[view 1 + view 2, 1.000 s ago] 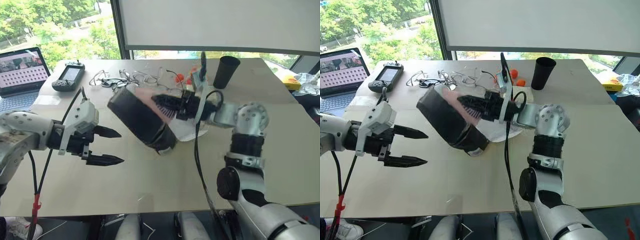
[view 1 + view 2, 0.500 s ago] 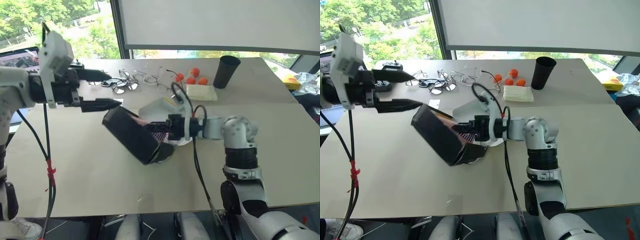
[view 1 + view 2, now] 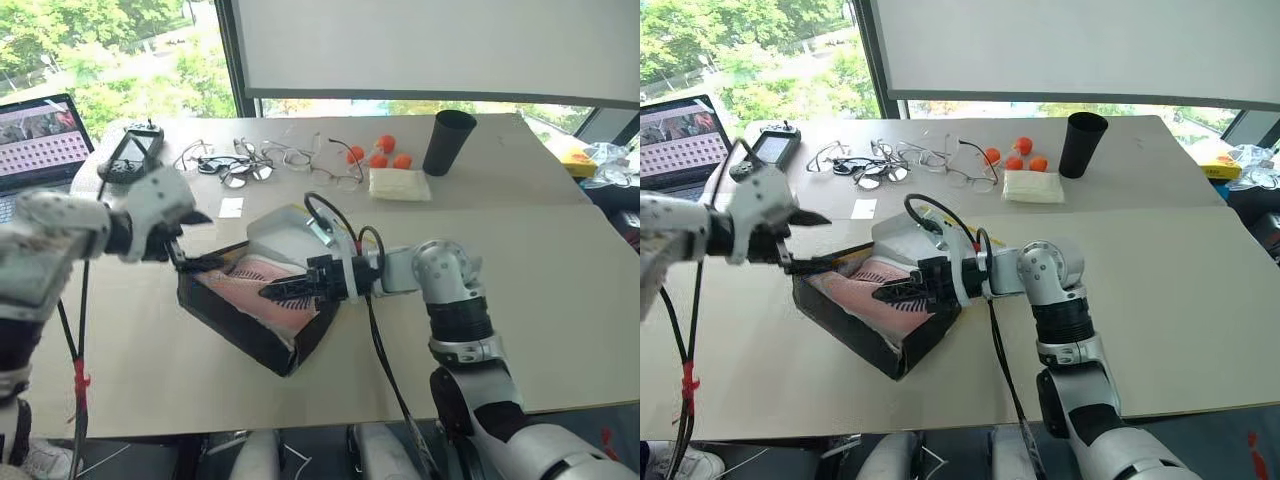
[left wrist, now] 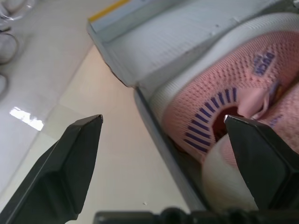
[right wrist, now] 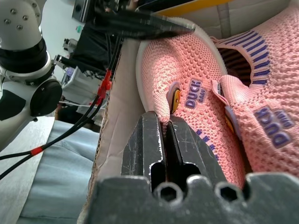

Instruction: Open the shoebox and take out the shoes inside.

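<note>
Shoebox (image 3: 250, 320) now lowered; left claw (image 3: 195, 240) apart at its rim, right claw (image 3: 275, 292) together, seemingly touching shoes (image 3: 262, 288).

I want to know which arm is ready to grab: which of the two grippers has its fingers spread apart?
The left gripper, at the shoebox's far-left edge, is spread wide. The right gripper, over the pink shoes, has its fingers pressed together.

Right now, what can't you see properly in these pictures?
- Whether the right gripper pinches the shoes: its shut fingers hide the contact in the right wrist view.
- The shoes' far ends: the right gripper covers them in both eye views.
- The laptop: cut off by the picture edge.
</note>
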Controlling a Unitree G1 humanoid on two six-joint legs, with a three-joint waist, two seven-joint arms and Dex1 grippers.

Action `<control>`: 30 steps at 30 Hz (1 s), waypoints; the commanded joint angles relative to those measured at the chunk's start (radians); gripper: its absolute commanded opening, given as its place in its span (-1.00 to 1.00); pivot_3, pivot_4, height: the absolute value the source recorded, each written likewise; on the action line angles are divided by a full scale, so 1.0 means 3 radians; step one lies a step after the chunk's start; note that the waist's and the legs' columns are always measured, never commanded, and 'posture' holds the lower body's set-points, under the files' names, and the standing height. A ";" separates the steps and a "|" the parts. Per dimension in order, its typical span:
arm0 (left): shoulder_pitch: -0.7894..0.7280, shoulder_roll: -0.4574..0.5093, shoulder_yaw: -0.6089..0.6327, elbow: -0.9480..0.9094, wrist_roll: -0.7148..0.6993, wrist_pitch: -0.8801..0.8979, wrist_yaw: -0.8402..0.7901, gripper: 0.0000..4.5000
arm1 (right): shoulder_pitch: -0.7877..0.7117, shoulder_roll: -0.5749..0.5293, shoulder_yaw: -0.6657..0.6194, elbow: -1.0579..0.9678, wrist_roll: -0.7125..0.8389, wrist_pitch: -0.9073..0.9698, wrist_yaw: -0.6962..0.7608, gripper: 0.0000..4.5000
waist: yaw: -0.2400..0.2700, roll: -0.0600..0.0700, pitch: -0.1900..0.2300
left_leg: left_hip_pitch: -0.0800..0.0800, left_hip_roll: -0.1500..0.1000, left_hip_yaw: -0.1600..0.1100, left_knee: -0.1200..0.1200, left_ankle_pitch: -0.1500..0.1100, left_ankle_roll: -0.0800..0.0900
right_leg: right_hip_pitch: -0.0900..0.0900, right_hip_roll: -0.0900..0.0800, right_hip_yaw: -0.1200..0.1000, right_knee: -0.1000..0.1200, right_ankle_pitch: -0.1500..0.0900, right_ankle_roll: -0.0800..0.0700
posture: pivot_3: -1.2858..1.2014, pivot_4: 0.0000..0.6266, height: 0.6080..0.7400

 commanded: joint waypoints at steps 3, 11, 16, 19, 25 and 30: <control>0.0362 0.0135 0.0041 -0.0368 0.0092 -0.0009 -0.0035 1.00 | -0.0214 0.0018 -0.0238 0.0136 -0.0008 -0.0159 -0.0083 -0.96 | 0.0009 0.0000 0.0000 | 0.0002 0.0000 0.0000 0.0000 0.0000 0.0000 | 0.0001 0.0001 0.0000 0.0002 0.0000 0.0000 | 0.03 -0.52 1.00; 0.0619 0.0226 0.0141 -0.0520 0.0069 0.0030 -0.0077 1.00 | -0.0704 -0.0217 -0.0777 0.0729 0.0117 -0.0293 -0.0097 -0.96 | 0.0033 0.0000 0.0000 | 0.0002 0.0001 0.0002 0.0000 0.0000 0.0000 | 0.0000 0.0002 0.0001 0.0000 0.0001 -0.0001 | 0.03 -0.52 1.00; 0.0724 0.0200 0.0148 -0.0619 0.0091 0.0053 -0.0036 1.00 | -0.0922 -0.0327 -0.1053 0.0890 0.0290 -0.0220 -0.0135 -0.96 | 0.0035 0.0000 0.0000 | 0.0001 0.0001 0.0003 -0.0001 0.0000 0.0000 | 0.0000 0.0001 0.0002 -0.0002 0.0001 -0.0002 | 0.03 -0.52 1.00; 0.0737 0.0157 0.0116 -0.0665 0.0082 0.0072 -0.0002 1.00 | -0.1023 -0.0429 -0.1143 0.0932 0.0341 -0.0212 -0.0168 -0.96 | 0.0035 0.0000 0.0000 | 0.0002 0.0001 0.0003 -0.0001 0.0000 0.0000 | 0.0001 0.0001 0.0002 -0.0001 0.0001 -0.0002 | 0.03 -0.52 1.00; 0.0754 0.0145 0.0099 -0.0687 0.0094 0.0064 -0.0030 1.00 | -0.1144 -0.0707 -0.1308 0.0885 0.0427 -0.0047 -0.0204 -0.96 | 0.0050 0.0008 0.0006 | 0.0000 -0.0003 0.0009 -0.0002 0.0000 0.0000 | 0.0000 -0.0003 0.0006 -0.0003 0.0001 -0.0001 | 0.03 -0.52 1.00; 0.0686 0.0107 0.0037 -0.0599 0.0156 0.0000 -0.0062 1.00 | -0.1185 -0.0864 -0.1466 0.0786 0.0461 0.0123 -0.0257 -0.96 | 0.0006 0.0005 0.0004 | 0.0007 0.0004 0.0014 -0.0007 0.0000 0.0001 | 0.0001 0.0004 0.0010 -0.0004 0.0001 -0.0002 | 0.03 -0.52 1.00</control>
